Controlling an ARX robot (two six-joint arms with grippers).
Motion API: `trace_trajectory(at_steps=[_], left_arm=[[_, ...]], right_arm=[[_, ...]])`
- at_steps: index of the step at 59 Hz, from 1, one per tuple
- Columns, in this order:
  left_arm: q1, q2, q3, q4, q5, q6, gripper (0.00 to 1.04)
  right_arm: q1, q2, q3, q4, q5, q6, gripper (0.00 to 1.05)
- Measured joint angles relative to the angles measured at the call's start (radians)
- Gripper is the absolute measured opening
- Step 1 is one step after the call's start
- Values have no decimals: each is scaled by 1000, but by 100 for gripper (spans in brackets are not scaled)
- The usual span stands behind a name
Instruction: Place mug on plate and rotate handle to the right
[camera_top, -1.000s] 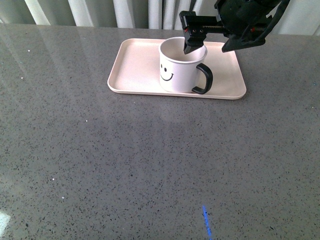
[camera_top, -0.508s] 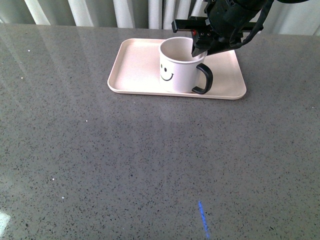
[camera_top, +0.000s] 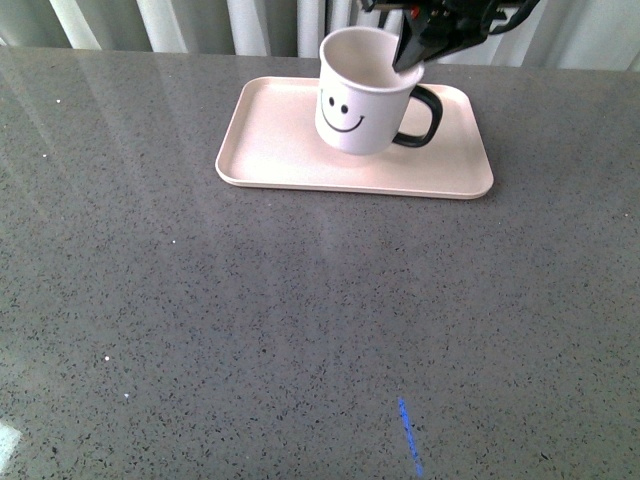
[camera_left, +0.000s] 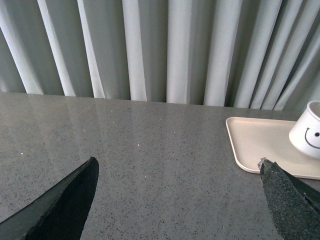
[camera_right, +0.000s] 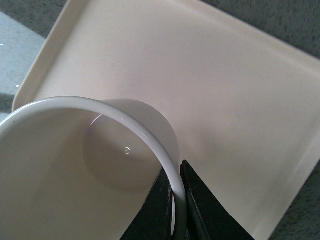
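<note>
A grey speckled bench (camera_top: 300, 320) stretched from under the right claw (camera_top: 408, 62) toward the camera, its polished top catching soft pale streaks of light. Behind the claw, along the bench's far edge, pale pleated curtains (camera_left: 150, 50) hung in long vertical folds. Well apart from the claw, on the near side, a short blue mark (camera_top: 410, 450) lay on the stone.

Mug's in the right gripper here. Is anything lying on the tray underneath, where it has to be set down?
Nothing visible stands in the way. The right gripper pinches the mug by its rim and holds it tilted over the plate. The front and right wrist views show only bare plate surface under and around the mug.
</note>
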Motion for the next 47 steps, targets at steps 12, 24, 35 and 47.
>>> trace_trajectory(at_steps=[12,24,35,47], left_arm=[[0,0,0,0,0,0,96],[0,0,0,0,0,0,96],[0,0,0,0,0,0,96],[0,0,0,0,0,0,96]], right_arm=[[-48,53,157,-135,-43,-201,2],[-61,162,300,-241,-71,-351,2],[-60,250,447,-322,-98,-435,2],[-56,282,536,-362,-98,-489,2]])
